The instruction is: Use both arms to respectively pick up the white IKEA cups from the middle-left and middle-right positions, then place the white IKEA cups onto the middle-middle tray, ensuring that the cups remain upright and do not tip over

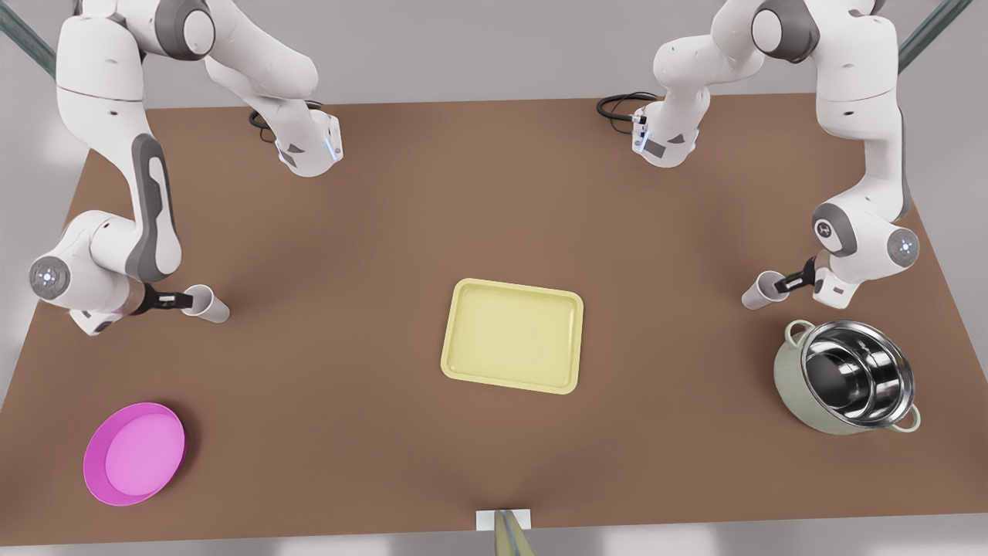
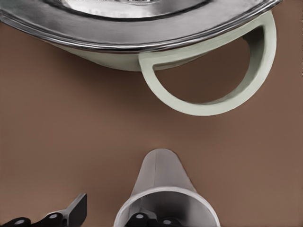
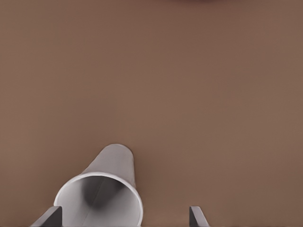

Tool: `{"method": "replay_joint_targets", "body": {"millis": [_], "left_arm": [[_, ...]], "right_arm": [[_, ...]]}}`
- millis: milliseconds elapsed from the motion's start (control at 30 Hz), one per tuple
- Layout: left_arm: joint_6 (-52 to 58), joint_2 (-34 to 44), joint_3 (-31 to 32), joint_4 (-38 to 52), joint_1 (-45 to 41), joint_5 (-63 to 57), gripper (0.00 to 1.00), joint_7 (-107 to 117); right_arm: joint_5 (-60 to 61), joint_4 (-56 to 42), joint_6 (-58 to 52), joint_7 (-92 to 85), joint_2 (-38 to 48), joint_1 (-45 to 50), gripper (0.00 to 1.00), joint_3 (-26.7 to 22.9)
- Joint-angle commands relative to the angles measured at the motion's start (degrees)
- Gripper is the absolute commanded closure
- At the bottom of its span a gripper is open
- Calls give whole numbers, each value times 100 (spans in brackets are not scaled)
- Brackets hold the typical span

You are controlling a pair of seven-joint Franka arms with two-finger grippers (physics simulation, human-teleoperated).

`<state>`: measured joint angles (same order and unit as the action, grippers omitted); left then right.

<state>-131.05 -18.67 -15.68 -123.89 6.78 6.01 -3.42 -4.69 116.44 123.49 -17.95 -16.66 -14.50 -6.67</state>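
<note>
Neither small white tapered cup has reached the flat pale yellow rectangular tray [image 1: 512,286]: each stands well apart from it, the left gripper [image 1: 789,283] unclenched astride the pot-side cup [image 1: 759,290], the right gripper [image 1: 171,298] unclenched around the plate-side cup [image 1: 207,303], so grasping, lifting and placing likely remain.

Even, soft overhead light fell across the brown worktop [image 1: 494,232], leaving only faint, diffuse shadows beside the tray [image 1: 512,336] and magenta plate [image 1: 135,453]. Bright reflections streaked the pot's [image 1: 847,376] steel lining. Wrist views looked slightly soft.

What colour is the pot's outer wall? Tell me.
Pale sage green on the pot, clearest in the front view.
</note>
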Motion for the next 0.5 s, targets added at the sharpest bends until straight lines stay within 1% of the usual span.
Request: {"method": "replay_joint_targets", "body": {"millis": [0, 33, 100, 167, 233, 267, 300, 333, 367, 400, 433, 467], "left_arm": [[-167, 3, 4, 5, -19, 348, 79, -326], [-167, 3, 4, 5, -28, 375, 79, -326], [-167, 21, 39, 22, -72, 366, 79, -176], [17, 267, 48, 40, -282, 375, 79, -1], [193, 522, 57, 58, -792, 366, 79, 526], [272, 610, 83, 110, -1143, 366, 79, 904], [640, 592, 127, 373, -1399, 366, 79, 1229], [1299, 478, 583, 944, -1390, 375, 79, 1632], [1362, 426, 978, 1296, -1390, 384, 79, 2239], [1362, 250, 1330, 1603, -1399, 384, 79, 2775], [1354, -22, 1779, 2043, -1425, 375, 79, 3470], [1301, -330, 2078, 2430, -1443, 340, 79, 4094]], "right_arm": [[12, 186, 755, -675, -3, -79, 0, -1], [12, 353, 975, -675, -3, -114, 0, -1], [12, 371, 1045, -675, -188, -202, 0, -1], [12, 449, 1133, -710, -311, -307, 0, -1], [12, 520, 1274, -745, -416, -342, 0, -1], [3, 511, 1274, -745, -469, -334, 3, 8], [3, 511, 1274, -745, -504, -325, 7, 16], [3, 502, 1274, -745, -531, -316, 19, 34], [3, 485, 1274, -745, -548, -307, 36, 43], [3, 467, 1274, -745, -548, -290, 54, 60], [3, 450, 1265, -745, -548, -263, 70, 78], [3, 441, 1248, -745, -548, -237, 73, 87]]}}
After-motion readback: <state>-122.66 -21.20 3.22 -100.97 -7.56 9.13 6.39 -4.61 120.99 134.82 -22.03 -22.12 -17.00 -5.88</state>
